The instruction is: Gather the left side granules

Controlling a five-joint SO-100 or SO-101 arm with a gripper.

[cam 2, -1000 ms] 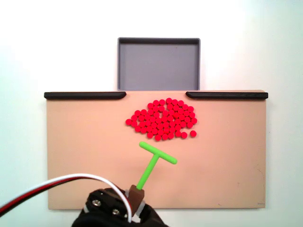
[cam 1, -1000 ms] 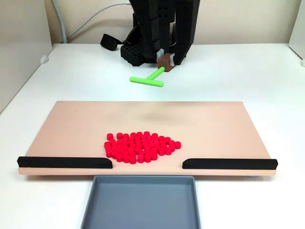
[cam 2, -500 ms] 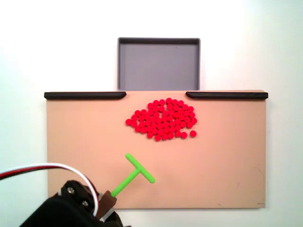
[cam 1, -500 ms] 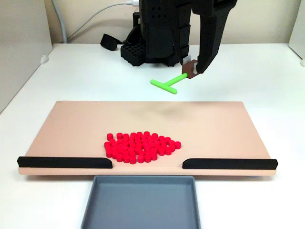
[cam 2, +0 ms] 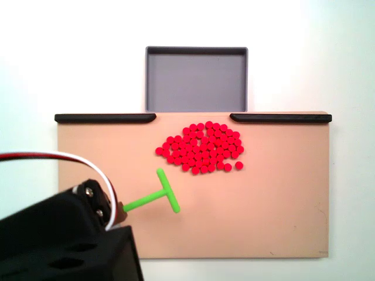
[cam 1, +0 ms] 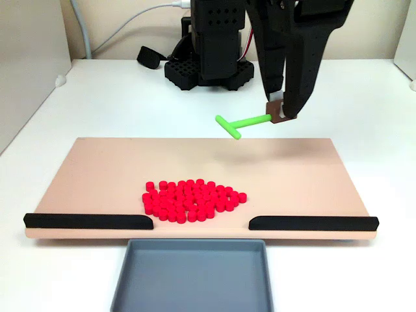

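While the gripper [cam 1: 281,116] keeps its jaws closed on the brown end of the green T-shaped tool [cam 1: 242,123], the tool hangs in the air above the far edge of the tan board [cam 1: 97,169], its crossbar clear of the surface (a faint shadow lies on the board below it). In the top-down fixed view the tool's stem [cam 2: 143,201] runs from the gripper up and to the right, and the crossbar sits at the end nearest the granules [cam 2: 202,146].

The granules lie in one tight oval patch near the middle of the board, just short of the gap between the two black rails [cam 2: 105,117], with the grey tray [cam 2: 196,79] beyond that gap. One pellet [cam 2: 239,165] sits slightly apart at the lower right of the patch in that view.

Relation that matters: the patch lies up and to the right of the crossbar in the top-down view, near but not touching. The patch's long axis runs roughly parallel to the rails.

Arm pose: in the front fixed view the arm reaches forward and down from its base [cam 1: 208,65], with the gripper pointing down over the right half of the board's far edge.
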